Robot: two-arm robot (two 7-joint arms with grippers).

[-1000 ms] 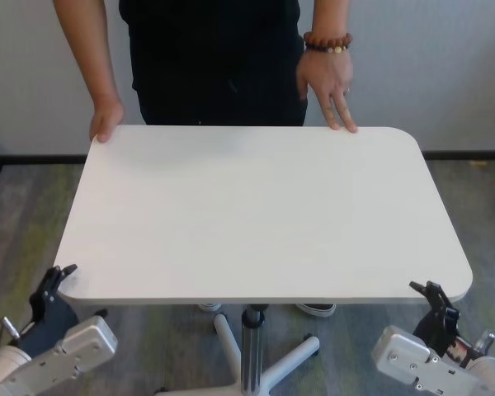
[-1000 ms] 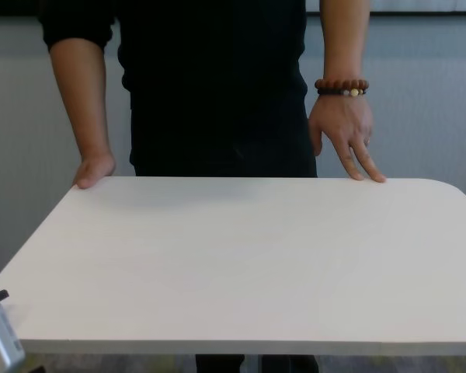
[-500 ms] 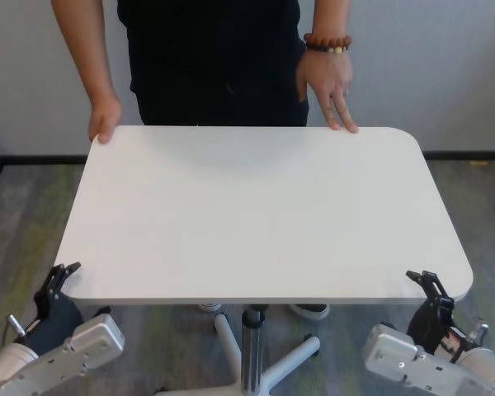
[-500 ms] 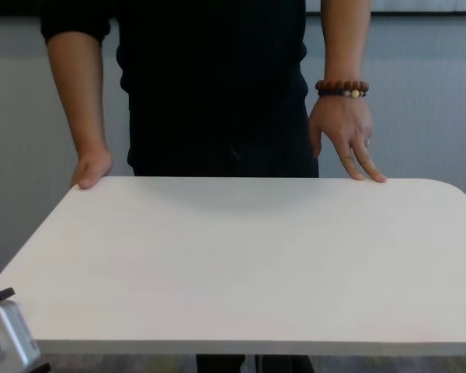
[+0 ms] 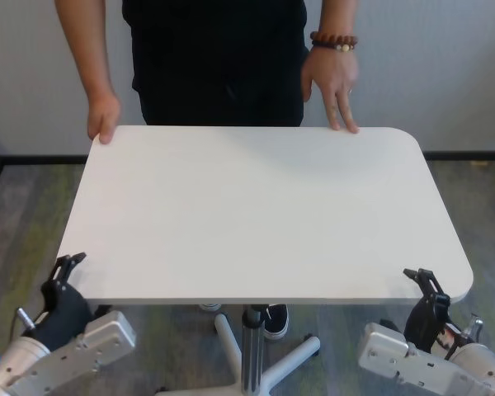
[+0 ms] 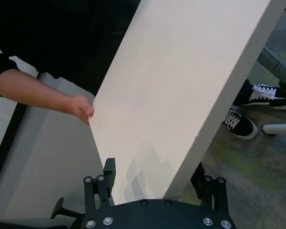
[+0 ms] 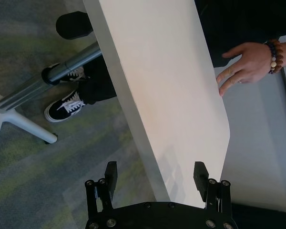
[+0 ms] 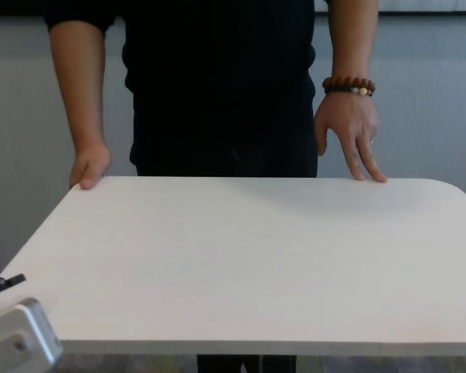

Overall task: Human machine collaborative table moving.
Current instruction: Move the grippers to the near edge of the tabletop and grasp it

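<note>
While neither claw has closed on anything, the risks here come from uneven holds on a big top on one slim support. The table (image 5: 264,206) fills the middle of the head view, its white top reaching from the far edge in the upper part of the frame to the near edge low down. It stands on a single pole (image 5: 250,342) at bottom centre, so a lift or push from one side alone would likely tilt or swing the top.

The human (image 5: 219,58) stands at top centre, behind the far edge. One hand (image 5: 104,117) curls over the far corner at upper left; the other hand (image 5: 330,82), with the bracelet, only sets fingertips on the top at upper right. That light touch could slip if the table starts to move abruptly.

The left gripper (image 5: 64,272) sits at lower left, jaws wide, and in the left wrist view the near edge runs between its fingers (image 6: 109,171) without being pinched. The right gripper (image 5: 426,285) at lower right is the same: spread wide, straddling the near corner. If one closes before the other, or bites only the thin rim, the top could twist or slide free.

The person's shoes (image 7: 66,106) sit close to the base legs, which could catch them.
</note>
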